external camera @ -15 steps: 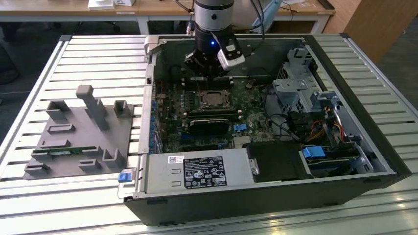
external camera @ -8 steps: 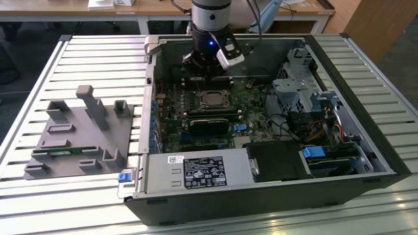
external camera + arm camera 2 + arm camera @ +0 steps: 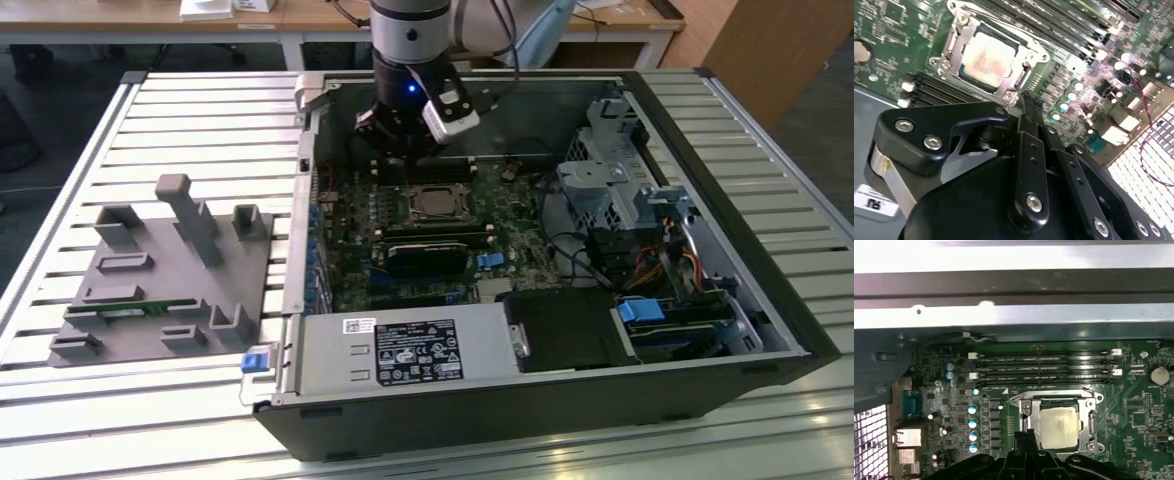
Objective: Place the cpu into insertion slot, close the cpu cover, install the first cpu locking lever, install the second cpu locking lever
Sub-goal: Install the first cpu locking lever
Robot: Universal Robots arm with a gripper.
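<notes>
The cpu lies flat in its socket on the green motherboard, its dull silver top showing in both wrist views and in the exterior view. The cpu cover, a grey metal frame, lies down around the chip. A thin wire lever runs along one side of the frame. My gripper hangs just above the board beside the socket's edge, its black fingers pressed together with nothing between them. In the exterior view the gripper sits just behind the socket, inside the case.
The open computer case lies on a slatted metal table. Black memory slots run beside the socket, and a black card lies in front of it. A grey fixture block stands at the exterior view's left. Cables and drive bays crowd the right.
</notes>
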